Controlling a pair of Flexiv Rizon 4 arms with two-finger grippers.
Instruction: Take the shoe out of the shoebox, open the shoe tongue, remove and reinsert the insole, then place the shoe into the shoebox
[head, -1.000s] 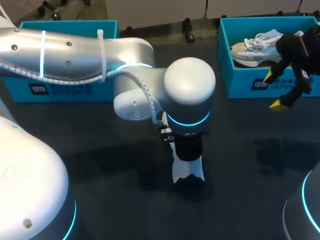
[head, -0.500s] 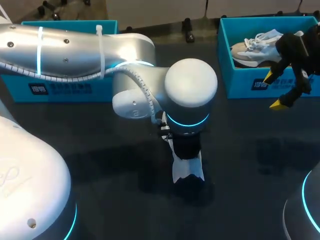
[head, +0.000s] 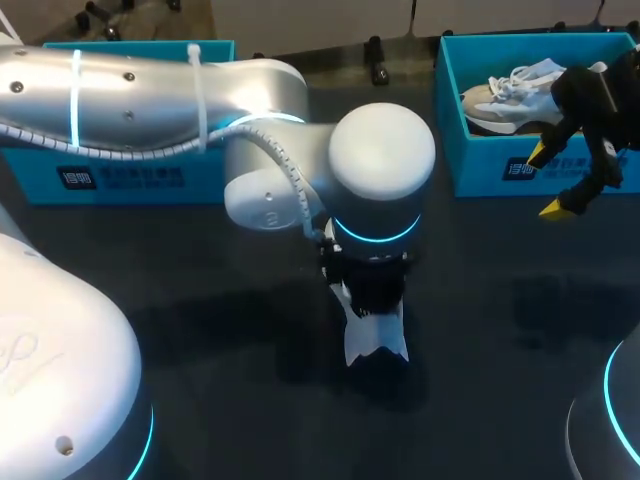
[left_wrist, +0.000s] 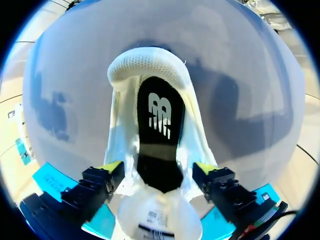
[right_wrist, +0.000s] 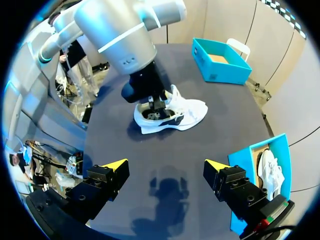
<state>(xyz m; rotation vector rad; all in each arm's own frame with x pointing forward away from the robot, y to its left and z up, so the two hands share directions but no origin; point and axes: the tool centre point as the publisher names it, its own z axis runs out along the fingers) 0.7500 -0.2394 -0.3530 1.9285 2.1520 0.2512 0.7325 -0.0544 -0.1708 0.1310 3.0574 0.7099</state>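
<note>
Broadly, the dark table (head: 200, 330) carries two blue boxes: the left box (head: 130, 180) and the right box (head: 480, 165), which holds a second shoe (head: 510, 95). The left arm (head: 380, 170) reaches to mid-table and stands over the shoe (head: 375, 342), which sits on its sole, outside both boxes. The black insole (left_wrist: 160, 130) lies inside it. The left gripper (left_wrist: 157, 167) is spread wide, one finger (left_wrist: 112, 167) at each flank near the tongue (left_wrist: 155, 217); whether they touch the upper I cannot tell. The right gripper (head: 548, 180), also wide and holding nothing, hangs before the right box, well apart from the shoe.

Several things could go wrong, as I judge it. Nothing steadies the shoe, so a pull on the insole may drag or tip it. The fingers straddle the upper rather than the opening, so closing as they stand would squeeze the sides and trap the insole instead of catching its edge. The tongue sits over the insole's front and may snag it. The left wrist also hides most of the shoe from above.
</note>
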